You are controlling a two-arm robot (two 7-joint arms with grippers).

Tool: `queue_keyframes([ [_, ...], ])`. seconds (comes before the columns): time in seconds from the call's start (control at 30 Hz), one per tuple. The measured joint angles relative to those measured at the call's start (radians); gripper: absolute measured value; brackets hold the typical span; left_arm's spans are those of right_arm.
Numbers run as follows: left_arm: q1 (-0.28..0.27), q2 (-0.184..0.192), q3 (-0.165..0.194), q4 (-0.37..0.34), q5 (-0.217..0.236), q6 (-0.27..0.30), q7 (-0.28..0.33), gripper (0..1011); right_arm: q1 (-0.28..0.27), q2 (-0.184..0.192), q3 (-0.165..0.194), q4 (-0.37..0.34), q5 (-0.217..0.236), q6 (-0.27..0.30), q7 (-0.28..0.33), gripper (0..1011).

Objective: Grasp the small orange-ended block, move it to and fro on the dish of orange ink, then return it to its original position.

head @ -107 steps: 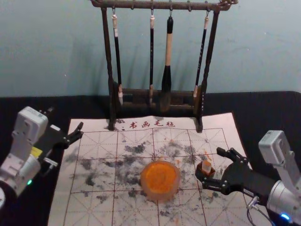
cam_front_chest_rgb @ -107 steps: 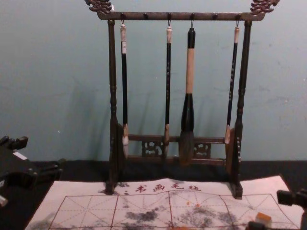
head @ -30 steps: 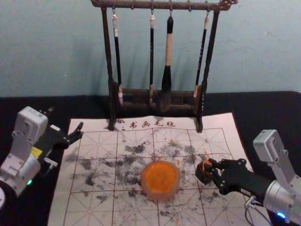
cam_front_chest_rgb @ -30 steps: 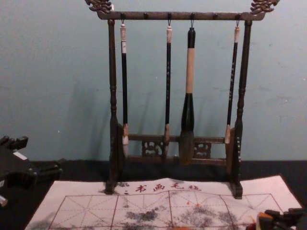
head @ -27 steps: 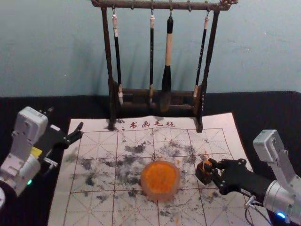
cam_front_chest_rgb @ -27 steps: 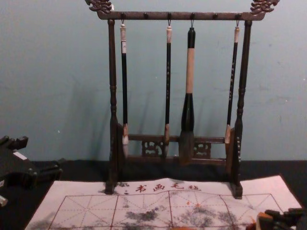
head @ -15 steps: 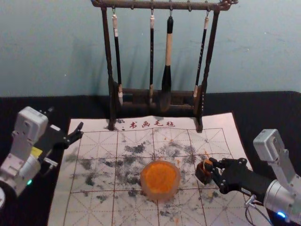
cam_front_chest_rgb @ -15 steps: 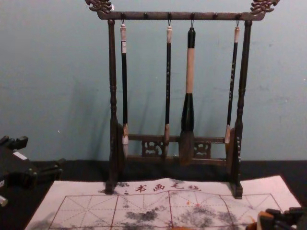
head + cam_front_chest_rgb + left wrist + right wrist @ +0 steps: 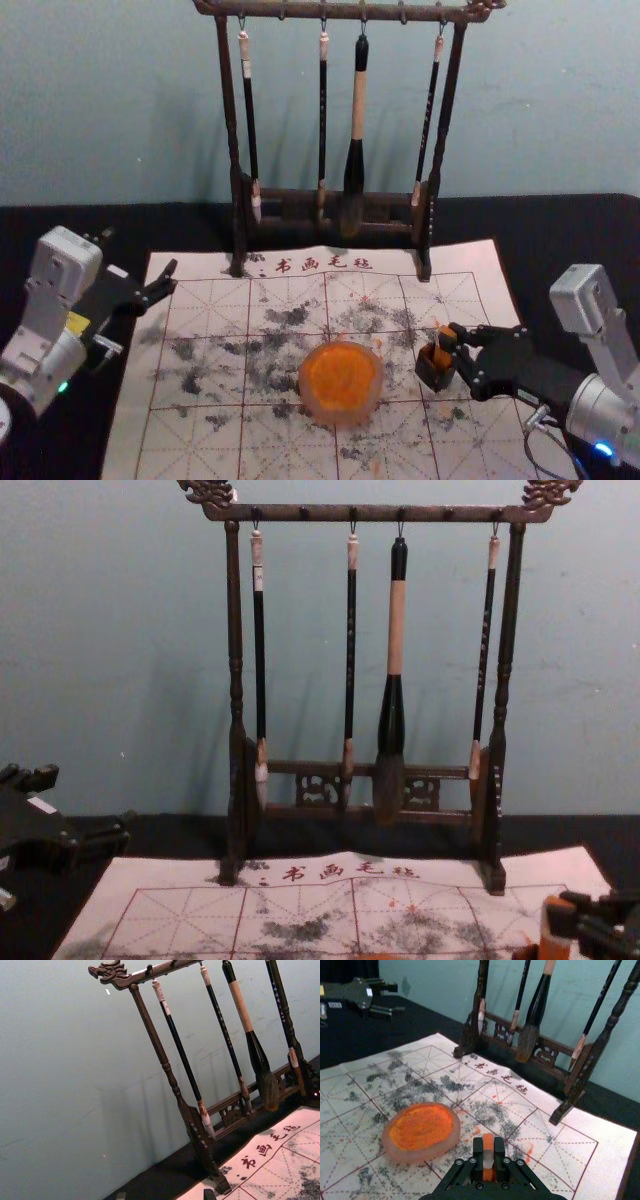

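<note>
Block gripped at its box – a clean exit is the worry

The small orange-ended block (image 9: 488, 1160) is upright, pinched between the 2 fingers of the right gripper (image 9: 488, 1146), which are closed down to its width. It stands at the mouth of a small dark box (image 9: 432, 376); whether its lower end is clear of the walls, I cannot tell. The dish (image 9: 341, 419) of orange ink sits just beside the box, towards the robot's left, on the marked mat (image 9: 205, 445).

This looks like the lift, with the dish to come next. Moving sideways too soon could catch the block on a wall, tipping the box or twisting the block in that narrow hold. Wet ink (if the orange is wet) might let it slip, and pressing hard could shove the dish.

The left gripper (image 9: 90, 802) is parked at the left edge, its 2 fingers spread wide and holding nothing. Behind, 4 brushes hang from a rack (image 9: 434, 160) – well apart from the work.
</note>
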Motion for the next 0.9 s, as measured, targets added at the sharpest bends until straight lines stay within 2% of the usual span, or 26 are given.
queue_keyframes([
  [0.27,0.0,0.0,0.0,0.0,0.0,0.0,0.0,1001,-0.007,-0.004,0.034,-0.037,0.026,0.002,0.011,78],
  [0.5,0.0,0.0,0.0,0.0,0.0,0.0,0.0,1001,0.014,-0.005,0.039,-0.06,0.041,-0.007,0.034,78],
  [0.6,0.0,0.0,0.0,0.0,0.0,0.0,0.0,1001,0.028,-0.007,0.03,-0.062,0.044,-0.007,0.046,78],
  [0.9,0.0,0.0,0.0,0.0,0.0,0.0,0.0,1001,0.086,-0.011,-0.042,-0.043,0.031,-0.005,0.094,78],
])
